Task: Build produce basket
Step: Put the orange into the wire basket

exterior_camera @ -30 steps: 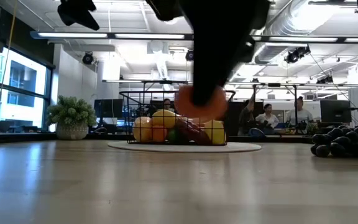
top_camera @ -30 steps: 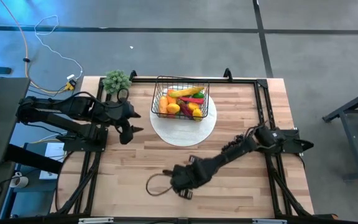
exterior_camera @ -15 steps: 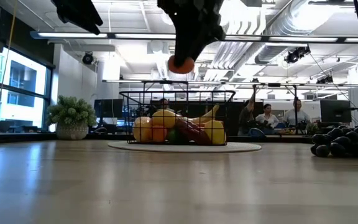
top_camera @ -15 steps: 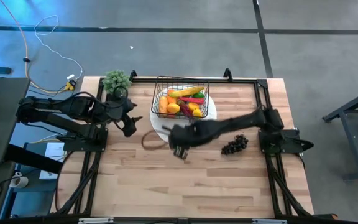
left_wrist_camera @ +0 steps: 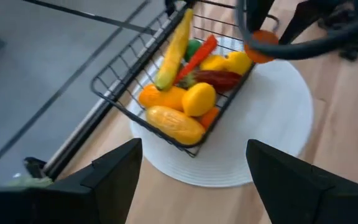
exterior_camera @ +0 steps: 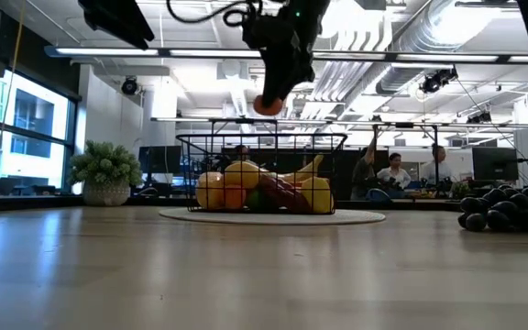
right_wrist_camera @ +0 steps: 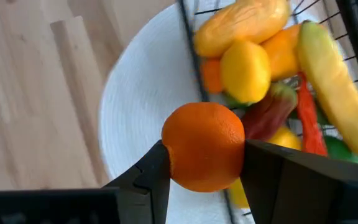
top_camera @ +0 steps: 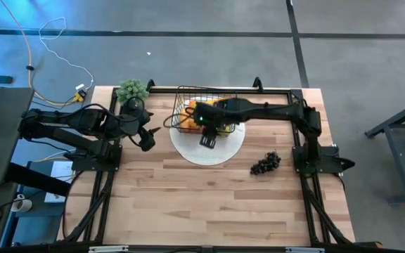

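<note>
The black wire basket [top_camera: 206, 90] stands on a round white plate [top_camera: 209, 151] and holds a banana, lemons, a mango, a red chilli and green pieces [left_wrist_camera: 185, 93]. My right gripper [top_camera: 207, 135] hovers over the middle of the basket's near side, shut on a round orange toy fruit [right_wrist_camera: 205, 146], which the low view shows above the basket rim [exterior_camera: 266, 104]. Dark grapes [top_camera: 266, 164] lie on the table to the right of the plate. My left gripper [top_camera: 146, 139] waits open, left of the plate. My right gripper pinches the round orange fruit between its two fingers [right_wrist_camera: 151, 177], one on each side of its widest part [right_wrist_camera: 173, 152]. The fingers come from above, slanting down. The fruit is lifted clear, above the plate beside the middle of the basket's near side.
A small potted plant [top_camera: 132, 91] stands at the table's far left corner. A black frame rail [top_camera: 294, 112] runs along the far and right sides. Bare wood lies across the near half of the table. People sit in the room behind [exterior_camera: 397, 170].
My right gripper has carried the orange fruit from low over the table's near part up and toward the far edge, ending over the middle of the basket's near side. It stayed shut on the fruit. The arm swung away from the grapes, which now show on the table.
</note>
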Controlling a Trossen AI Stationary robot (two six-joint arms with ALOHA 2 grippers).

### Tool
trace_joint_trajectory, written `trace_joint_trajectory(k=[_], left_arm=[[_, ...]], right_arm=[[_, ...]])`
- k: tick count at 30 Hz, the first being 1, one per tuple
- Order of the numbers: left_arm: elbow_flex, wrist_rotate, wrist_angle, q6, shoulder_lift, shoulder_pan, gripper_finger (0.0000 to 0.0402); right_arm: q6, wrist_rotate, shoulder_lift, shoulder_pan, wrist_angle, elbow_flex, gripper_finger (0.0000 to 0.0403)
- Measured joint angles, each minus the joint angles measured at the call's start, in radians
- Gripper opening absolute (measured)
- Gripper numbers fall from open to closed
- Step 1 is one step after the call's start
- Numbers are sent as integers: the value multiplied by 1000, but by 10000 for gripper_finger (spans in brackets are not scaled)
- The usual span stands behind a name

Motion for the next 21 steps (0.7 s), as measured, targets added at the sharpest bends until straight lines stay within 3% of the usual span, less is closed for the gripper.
trace_joint_trajectory(k=[11,21], left_arm=[[0,-169,77,0,0,8,280],[0,-151,112,0,0,154,280]], right_arm=[[-98,-155,18,-148,62,0,126],[-143,-227,94,-217,83,0,126]])
